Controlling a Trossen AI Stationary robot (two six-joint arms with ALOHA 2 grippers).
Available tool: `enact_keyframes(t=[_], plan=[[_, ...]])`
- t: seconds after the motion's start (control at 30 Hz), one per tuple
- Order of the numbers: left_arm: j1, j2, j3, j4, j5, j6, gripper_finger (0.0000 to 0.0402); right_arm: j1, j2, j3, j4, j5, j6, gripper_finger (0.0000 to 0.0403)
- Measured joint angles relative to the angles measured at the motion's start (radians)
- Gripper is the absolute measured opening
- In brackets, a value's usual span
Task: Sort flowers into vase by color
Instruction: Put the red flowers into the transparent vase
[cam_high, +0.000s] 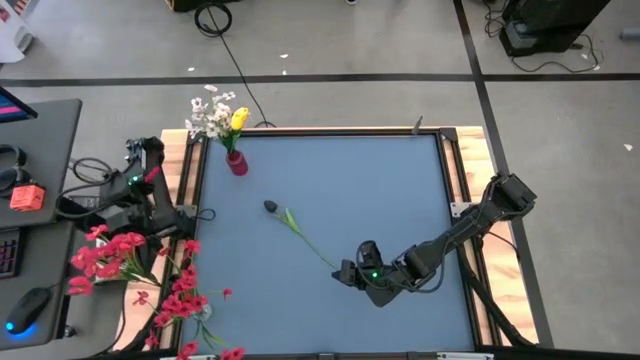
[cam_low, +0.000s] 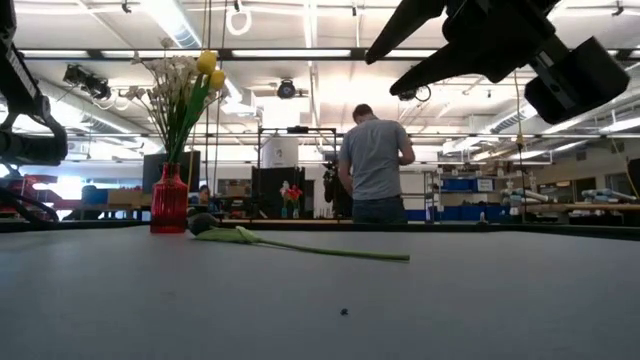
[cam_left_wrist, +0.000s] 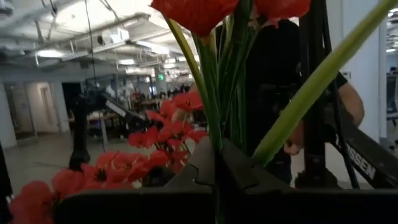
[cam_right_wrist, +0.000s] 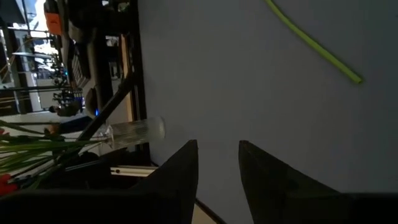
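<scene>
Right gripper (cam_high: 347, 272), jaws narrowly open and empty, hovers just beyond the cut end of the bud stem (cam_high: 300, 232) on the table. Left gripper (cam_left_wrist: 217, 168) clamps red sprays (cam_high: 115, 255). Risk: the thin stem rolls aside, missing the far vase (cam_high: 236, 162).

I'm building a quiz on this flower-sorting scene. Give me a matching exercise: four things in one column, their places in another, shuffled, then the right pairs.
Things:
1. red vase
2. dark-budded flower
3. red flowers
4. right claw

Places:
A. lying flat on the blue table top, mid-table
B. over the table's near right part, by the stem's end
C. at the table's left edge, by the left arm
D. standing at the far left corner, holding white and yellow flowers

Pairs: 1-D, 2-A, 3-C, 4-B
</scene>
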Motion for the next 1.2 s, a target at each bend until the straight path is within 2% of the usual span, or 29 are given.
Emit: enact_keyframes(t=[0.23,0.47,1.2], plan=[[0.000,0.010,-0.037,0.078,-0.052,0.024,0.0005,0.001,0.000,0.000,0.007,0.000,-0.009,0.0125],[0.000,0.087,-0.037,0.215,-0.051,0.047,0.0007,0.001,0.000,0.000,0.027,0.000,-0.009,0.0125],[0.000,0.276,-0.030,0.169,-0.057,0.018,0.0009,0.001,0.000,0.000,0.041,-0.001,-0.009,0.0125]])
